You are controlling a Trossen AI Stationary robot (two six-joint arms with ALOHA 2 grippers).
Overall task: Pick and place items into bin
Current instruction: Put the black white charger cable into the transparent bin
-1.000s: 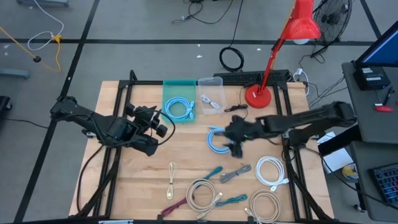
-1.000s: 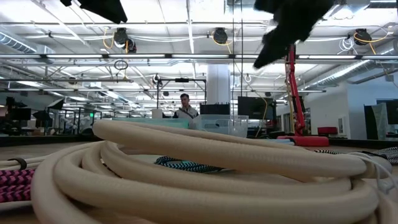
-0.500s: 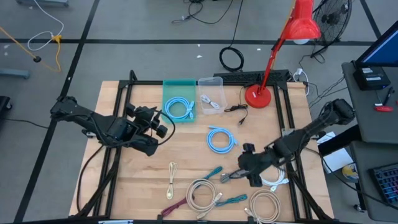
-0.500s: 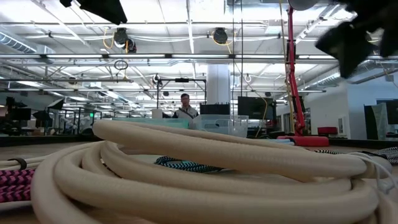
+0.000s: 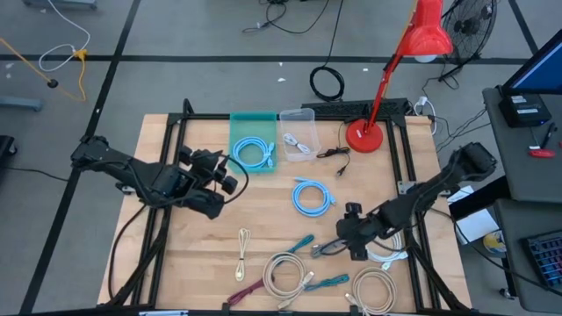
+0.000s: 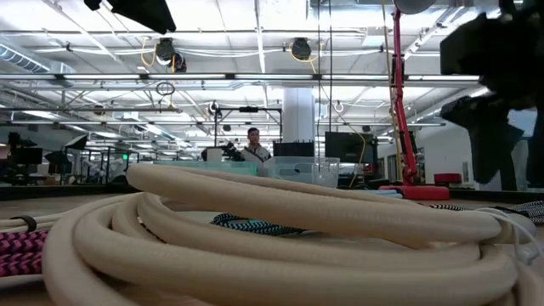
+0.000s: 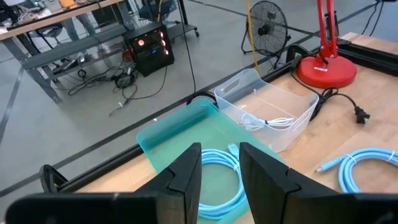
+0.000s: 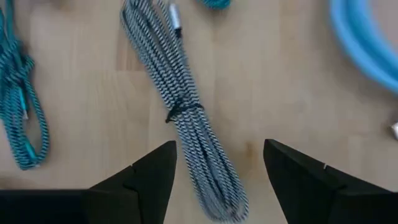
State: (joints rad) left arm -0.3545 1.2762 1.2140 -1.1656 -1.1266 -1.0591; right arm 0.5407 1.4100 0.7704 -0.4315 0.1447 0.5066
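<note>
My right gripper (image 8: pixel 217 168) is open and hovers over a grey braided cord bundle (image 8: pixel 186 118) that lies flat on the table, one finger on either side of its end and apart from it. In the high view this gripper (image 5: pixel 341 244) is near the table's near right part. My left gripper (image 5: pixel 230 178) is open and waits beside the teal bin (image 5: pixel 238 123), which holds a light blue coil (image 5: pixel 255 154). A second light blue coil (image 5: pixel 310 196) lies mid-table. A white coil (image 5: pixel 386 241), beige coils (image 5: pixel 283 274), teal cords (image 5: pixel 303 243) and a maroon cord (image 5: pixel 250 288) lie along the near edge.
A clear bin (image 5: pixel 303 118) with a white cable stands next to the teal bin. The red lamp's base (image 5: pixel 361 136) and its black cord (image 5: pixel 338 158) sit at the far right. A cream cord (image 5: pixel 242 253) lies left of the beige coil. Bare wood shows at the table's left.
My right gripper has moved from above the light blue coil at mid-table toward the near right, and come down over the grey braided bundle. The light blue coil lies where it was.
</note>
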